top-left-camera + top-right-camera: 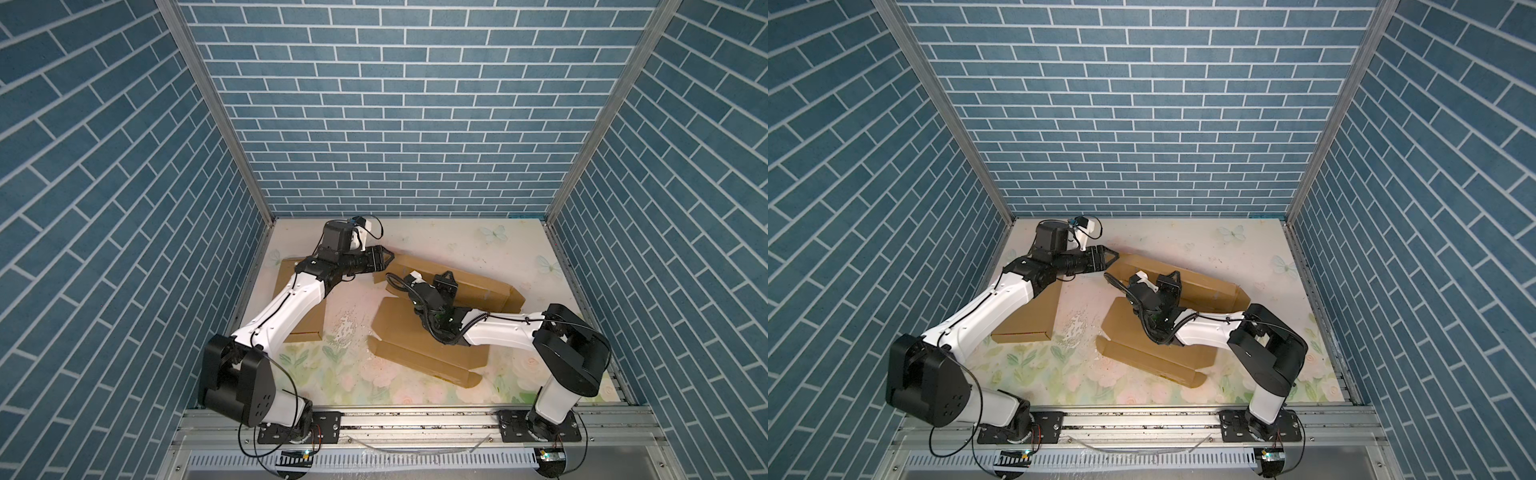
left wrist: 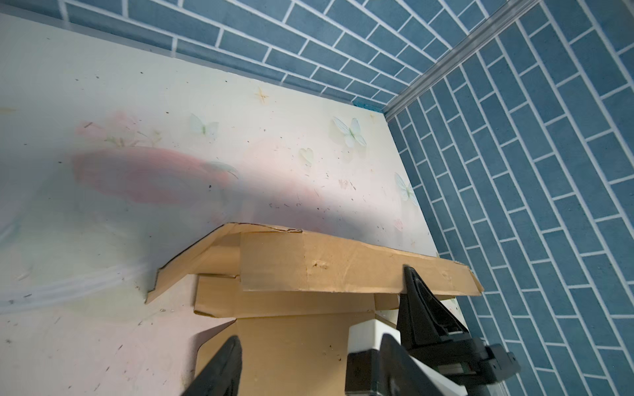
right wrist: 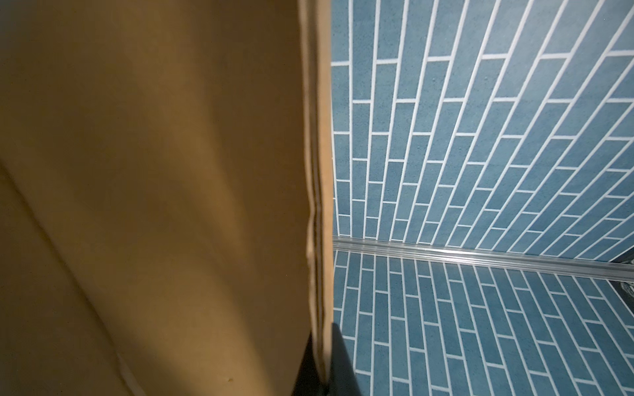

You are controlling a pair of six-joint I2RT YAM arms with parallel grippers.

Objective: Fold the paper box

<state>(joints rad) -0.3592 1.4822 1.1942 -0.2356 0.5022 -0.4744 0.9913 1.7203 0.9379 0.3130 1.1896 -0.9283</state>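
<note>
The brown cardboard paper box (image 1: 397,324) lay spread right of centre on the pale floral tabletop (image 1: 415,388). As I judge it, you were early in the fold: one wall was being raised and nothing was yet tucked or locked. Nearest you, its front flap lay flat, with a small tab at each end. Over the middle panel your right arm reached low from its base, elbow bent out to the right, forearm crossing the sheet, wrist tipped toward the rear. There the right gripper (image 1: 446,277) was pinched shut on the top edge of the long rear panel, which stood lifted and leaning. The right wrist view showed its black fingers clamped on that doubled edge. Farther back and to the left, your left arm stretched over a second flat brown cardboard sheet (image 1: 309,324), forearm nearly level. The left gripper (image 1: 388,257) hung with its jaws apart just beside the rear panel's left end, holding nothing. The next move, I think, called for you to bring that open claw onto the end flap and turn it inward while the right one steadied the wall.
</note>
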